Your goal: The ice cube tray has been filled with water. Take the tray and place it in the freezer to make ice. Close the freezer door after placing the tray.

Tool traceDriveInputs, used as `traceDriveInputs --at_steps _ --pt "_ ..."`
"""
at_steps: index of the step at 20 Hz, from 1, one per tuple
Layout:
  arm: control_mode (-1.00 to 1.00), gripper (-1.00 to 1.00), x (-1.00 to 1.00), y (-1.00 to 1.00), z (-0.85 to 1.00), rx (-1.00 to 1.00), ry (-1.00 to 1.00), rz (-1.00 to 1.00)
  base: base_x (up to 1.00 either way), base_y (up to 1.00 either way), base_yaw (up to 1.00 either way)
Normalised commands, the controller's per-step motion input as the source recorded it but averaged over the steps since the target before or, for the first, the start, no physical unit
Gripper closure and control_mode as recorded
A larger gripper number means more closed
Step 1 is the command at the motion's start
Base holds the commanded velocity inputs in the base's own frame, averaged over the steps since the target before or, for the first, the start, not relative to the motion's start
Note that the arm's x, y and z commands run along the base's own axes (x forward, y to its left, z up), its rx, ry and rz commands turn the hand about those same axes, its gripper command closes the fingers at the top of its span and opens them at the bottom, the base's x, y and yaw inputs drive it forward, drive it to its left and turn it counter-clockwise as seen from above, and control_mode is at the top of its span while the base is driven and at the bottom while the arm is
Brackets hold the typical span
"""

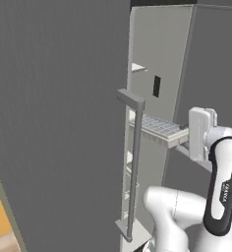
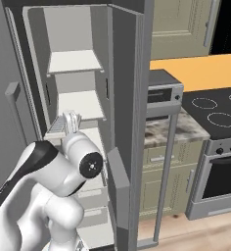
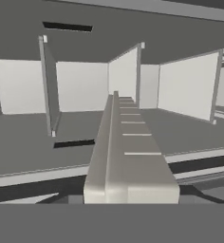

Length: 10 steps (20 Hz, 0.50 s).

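Note:
The ice cube tray (image 1: 159,126) is a whitish-grey grid of small cells, held level in front of the open freezer (image 2: 76,61). My gripper (image 1: 185,134) is shut on the tray's near end. In the right base view the tray (image 2: 55,128) pokes out past the gripper (image 2: 71,121) at the height of a white shelf (image 2: 80,104). The hand view looks along the tray (image 3: 128,156) into the compartment, and the fingertips are hidden there. The freezer door (image 1: 54,123) stands wide open on the right, its bar handle (image 1: 132,167) on the far side, away from the tray.
The open freezer door (image 2: 127,108) stands just right of the arm. Beyond it, on a counter, sits a small oven (image 2: 162,93), then a stove (image 2: 218,115) with its oven below. Beige cabinets (image 2: 181,24) hang above.

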Motion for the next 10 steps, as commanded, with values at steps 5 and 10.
traceDriveInputs --at_steps 5,10 --pt "-1.0 1.0 0.22 0.0 0.0 0.0 -0.07 -0.13 0.0 0.0 0.0" --pt "-1.0 1.0 0.28 0.12 0.0 0.0 -0.01 -0.11 0.0 0.0 0.0"
